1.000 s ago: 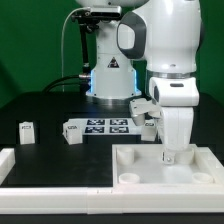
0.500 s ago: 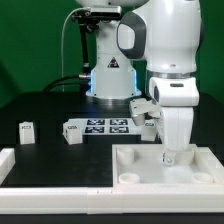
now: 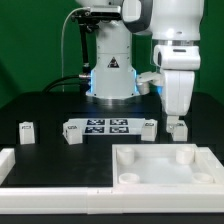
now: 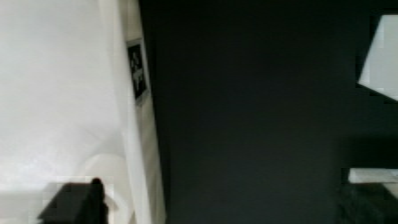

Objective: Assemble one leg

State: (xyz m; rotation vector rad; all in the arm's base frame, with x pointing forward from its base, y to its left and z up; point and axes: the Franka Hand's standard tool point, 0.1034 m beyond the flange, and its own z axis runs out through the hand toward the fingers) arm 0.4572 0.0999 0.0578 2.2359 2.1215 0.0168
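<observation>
Altogether 4 legs (image 3: 27,130) behind 1 tray (image 3: 160,186); end effector (image 3: 177,117) spread.

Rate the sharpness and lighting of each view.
Exterior view: evenly lit, fairly sharp; the white tray stands bright against the black table, with a bluish glow on the arm's base. Wrist view: blurred and out of focus; the marker tag is smeared and the white surface beside it nearly washed out.
</observation>
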